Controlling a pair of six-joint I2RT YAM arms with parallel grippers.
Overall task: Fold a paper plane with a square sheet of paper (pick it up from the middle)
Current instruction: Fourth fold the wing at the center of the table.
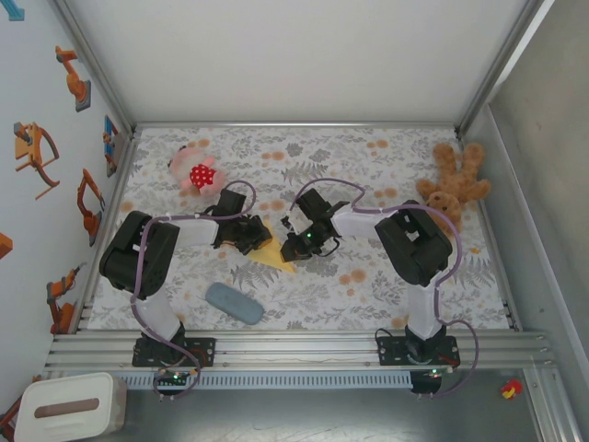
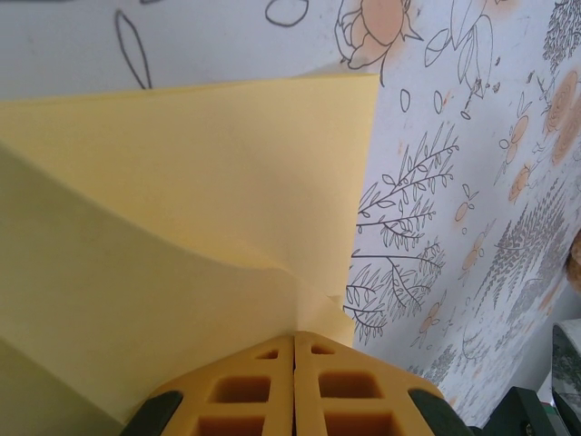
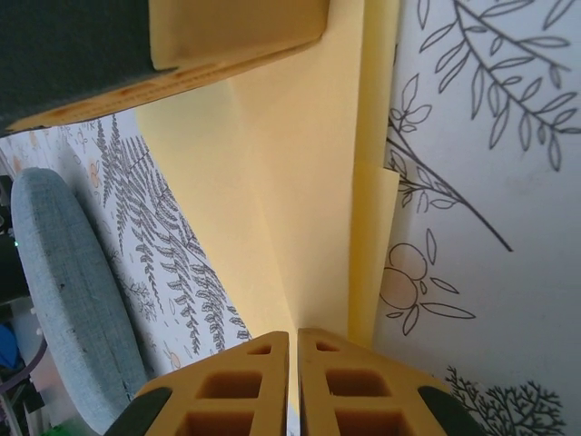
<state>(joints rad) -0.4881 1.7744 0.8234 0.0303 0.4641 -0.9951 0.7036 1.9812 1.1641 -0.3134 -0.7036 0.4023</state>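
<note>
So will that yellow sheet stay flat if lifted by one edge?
Probably not: the yellow sheet bows and puckers at the left pincer, so it looks floppy. Likely light, and creases readily, judging by its sharp fold.

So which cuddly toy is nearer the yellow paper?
The pink toy with the red spotty patch, at the back left. It sits nearer the paper than the brown teddy, over at the back right.
</note>
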